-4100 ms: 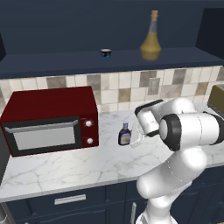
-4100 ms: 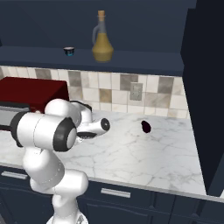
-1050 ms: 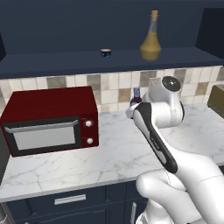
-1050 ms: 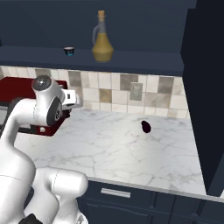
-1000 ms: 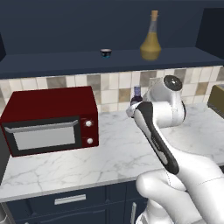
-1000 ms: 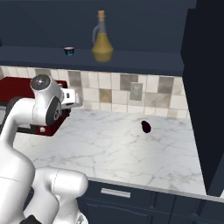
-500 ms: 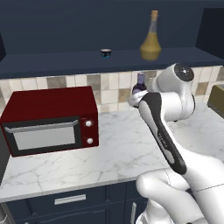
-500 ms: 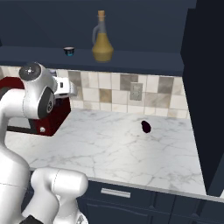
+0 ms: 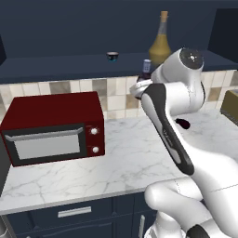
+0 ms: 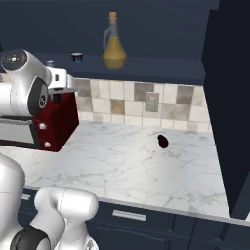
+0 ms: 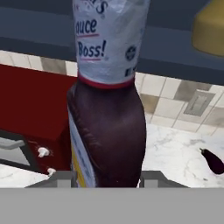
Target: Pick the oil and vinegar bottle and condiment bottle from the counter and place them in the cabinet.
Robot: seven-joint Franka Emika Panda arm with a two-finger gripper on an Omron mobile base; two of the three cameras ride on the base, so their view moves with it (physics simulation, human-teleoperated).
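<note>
While the white arm reaches up high in front of the wall, the cabinet (image 9: 56,69) runs as a wide dark navy unit across the top of both base views, with a long flat shelf ledge. Under it lies the tabletop (image 10: 136,166), white marble with grey veins, and a red microwave (image 9: 51,125) stands at its left end, against the tiled wall. On the cabinet ledge, toward its right end, the oil and vinegar bottle (image 9: 161,44) stands upright, amber with a thin neck and a cork. The gripper (image 9: 142,86) is raised to about the height of the ledge, just left of that flask in the left base view, and its fingers are clamped on the condiment bottle (image 11: 109,122); in the hand view the dark bottle with its pale printed top stands between them, lifted clear of the tabletop. A tiny dark cup (image 9: 112,56) sits on the ledge, left of the gripper. A small dark purple object (image 10: 162,141) lies on the tabletop near the back edge, toward the right side.
</note>
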